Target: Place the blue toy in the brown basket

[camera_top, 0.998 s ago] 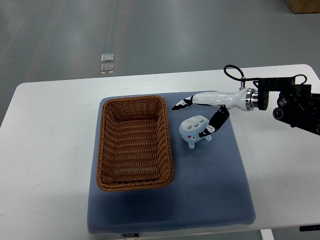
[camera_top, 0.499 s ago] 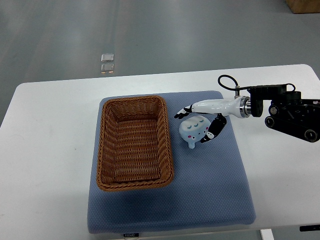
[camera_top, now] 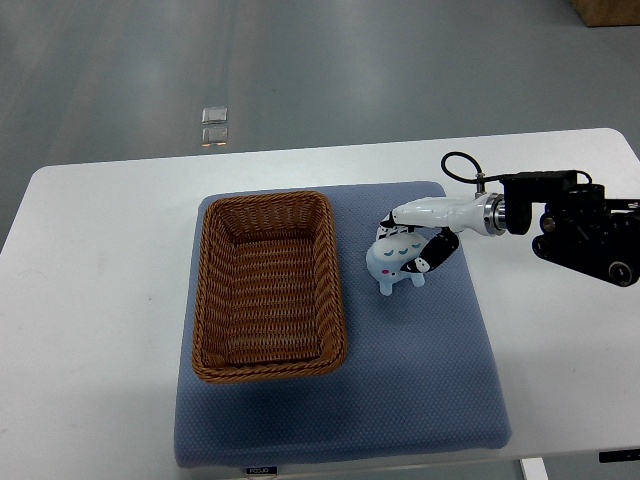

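Surface: white table [camera_top: 110, 260] on a grey floor, with one blue-grey mat [camera_top: 420, 370] laid on it.
Change since half a second ago: right hand [camera_top: 415, 240] has closed in; its white fingers, then spread above the toy, now curl over the toy's top, and the dark thumb presses its right side. Toy has shifted slightly to the right, away from the basket.
Hand state: right hand wrapped around the blue toy [camera_top: 393, 259]; whether the toy is lifted off the mat cannot be told.
Blue toy, place: just right of the brown basket [camera_top: 268, 286], apart from its rim, outside it.
Brown basket: on the left half of the mat, same place as before, nothing inside.
Arm: enters from the right edge, black wrist housing right of the basket, over bare table.
Count: one basket, one toy, one mat, one robot hand in view.
Floor: two small clear squares [camera_top: 214, 126] beyond the table, behind the basket.
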